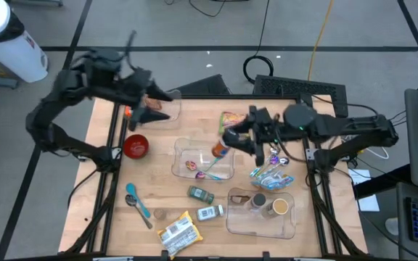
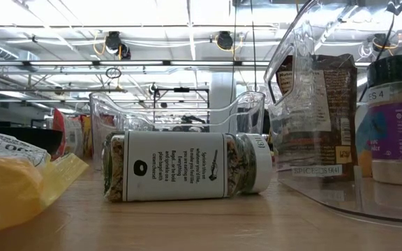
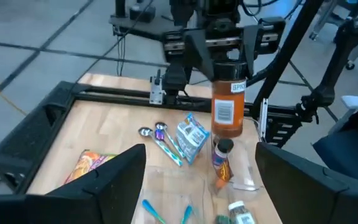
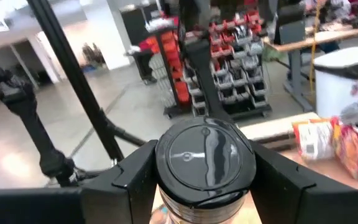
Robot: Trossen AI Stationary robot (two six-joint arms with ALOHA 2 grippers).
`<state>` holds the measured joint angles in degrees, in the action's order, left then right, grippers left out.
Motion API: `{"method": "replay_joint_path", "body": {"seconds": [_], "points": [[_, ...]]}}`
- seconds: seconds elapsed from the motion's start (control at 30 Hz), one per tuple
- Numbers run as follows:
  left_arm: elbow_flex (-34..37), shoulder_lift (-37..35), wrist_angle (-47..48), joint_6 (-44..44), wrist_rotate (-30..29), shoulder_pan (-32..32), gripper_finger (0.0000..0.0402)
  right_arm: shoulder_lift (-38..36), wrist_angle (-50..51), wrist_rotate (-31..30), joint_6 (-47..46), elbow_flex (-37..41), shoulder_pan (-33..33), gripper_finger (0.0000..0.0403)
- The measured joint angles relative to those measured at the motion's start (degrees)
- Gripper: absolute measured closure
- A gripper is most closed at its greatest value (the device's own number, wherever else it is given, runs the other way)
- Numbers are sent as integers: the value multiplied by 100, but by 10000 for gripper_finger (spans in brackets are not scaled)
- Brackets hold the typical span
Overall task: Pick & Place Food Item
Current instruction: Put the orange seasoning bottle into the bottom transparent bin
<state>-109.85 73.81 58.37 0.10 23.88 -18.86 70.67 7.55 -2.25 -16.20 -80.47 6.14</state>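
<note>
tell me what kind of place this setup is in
Probably a robotics lab or workshop, not a kitchen. The wooden table sits on bare concrete floor with trailing cables, racks of red parts bins stand behind, and open ceiling strip lights run overhead.

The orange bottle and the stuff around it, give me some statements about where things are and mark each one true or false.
1. The right gripper holds the orange bottle up in the air. True.
2. The bottle has a white cap. False: the right wrist view shows a black cap.
3. The left gripper grips a spoon. False: its fingers are apart with nothing between them.
4. A red bowl sits on the table near the left arm. True.
5. The spice jar in the low view stands upright. False: it lies on its side.
</note>
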Motion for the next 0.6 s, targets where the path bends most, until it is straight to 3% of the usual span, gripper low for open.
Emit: {"method": "replay_joint_path", "body": {"seconds": [0.3,0.6], "points": [[-49,-801,77,-30,4,-244,105,255,778,-1877,-387,-439,1562,207],[-47,-1047,563,-60,7,-244,111,1316,498,-2316,-1641,-433,2282,207]]}}
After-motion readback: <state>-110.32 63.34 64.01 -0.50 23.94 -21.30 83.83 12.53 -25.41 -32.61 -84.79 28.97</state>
